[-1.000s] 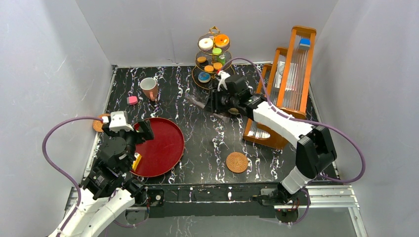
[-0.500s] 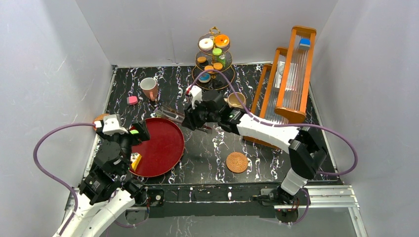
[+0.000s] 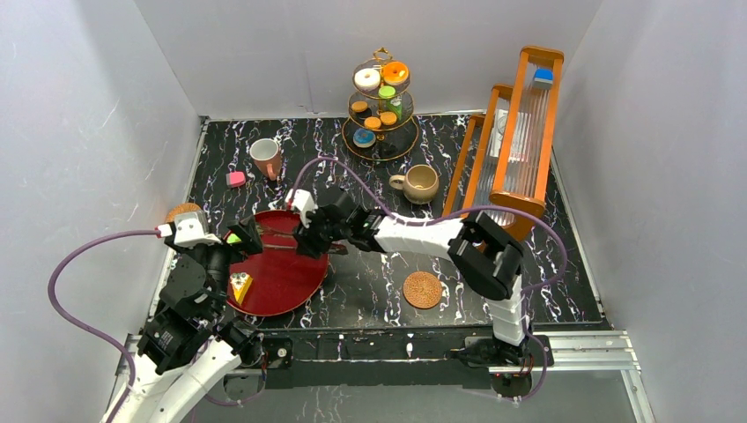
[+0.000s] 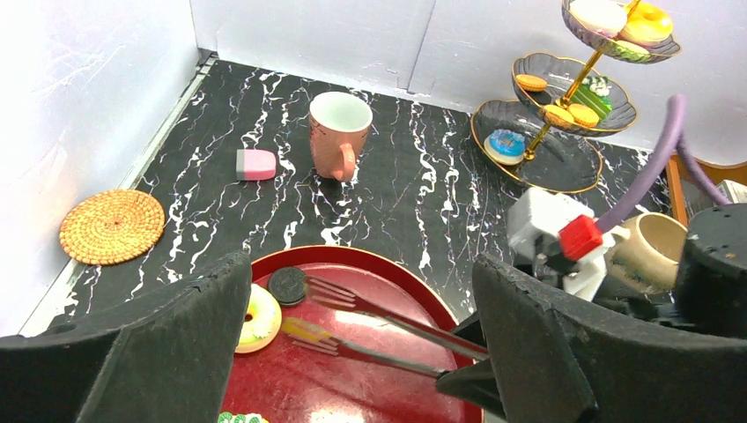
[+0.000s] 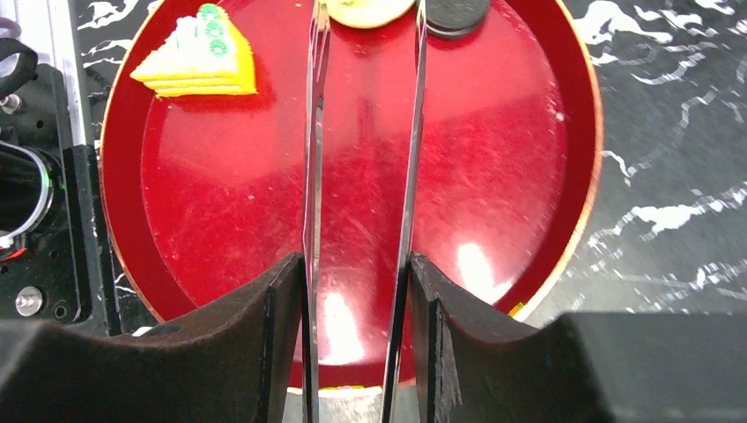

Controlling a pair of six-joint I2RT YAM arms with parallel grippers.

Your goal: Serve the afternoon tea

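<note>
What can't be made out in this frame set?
Right wrist: donut and dark cookie cut off by the top edge.
Left wrist: beige mug half hidden behind the right arm.
Top view: gold stand's middle-tier pastries too small to identify.

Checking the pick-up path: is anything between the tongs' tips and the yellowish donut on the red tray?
Nothing visible does. The tongs, held in the right gripper, cross bare red tray to the donut. The dark cookie lies beside it, the cake slice farther off.
</note>
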